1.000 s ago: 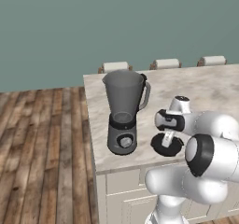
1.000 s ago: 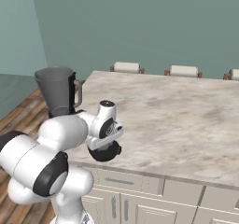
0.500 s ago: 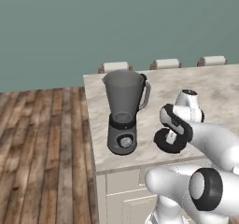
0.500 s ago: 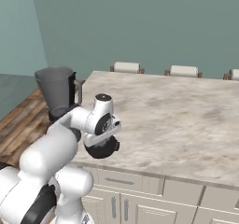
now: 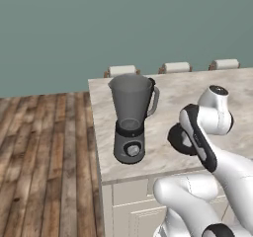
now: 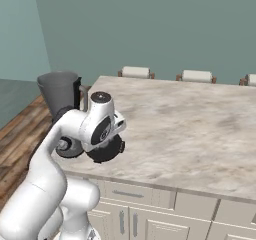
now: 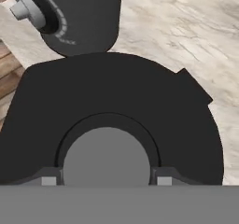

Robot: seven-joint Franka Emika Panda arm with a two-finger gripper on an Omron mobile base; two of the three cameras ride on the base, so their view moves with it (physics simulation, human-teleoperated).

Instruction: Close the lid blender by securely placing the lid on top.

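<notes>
Marble worktop (image 6: 190, 124), blender (image 5: 131, 117) at corner, jar open. Lid (image 7: 116, 120) now off surface vs 1 s ago, pinched at knob by claw (image 7: 106, 180). Means grasp done; carry to jar next.

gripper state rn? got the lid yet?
Gripper: down over the lid, fingertips either side of its grey knob. It is closed on the knob. Blender jar has no lid on.
</notes>
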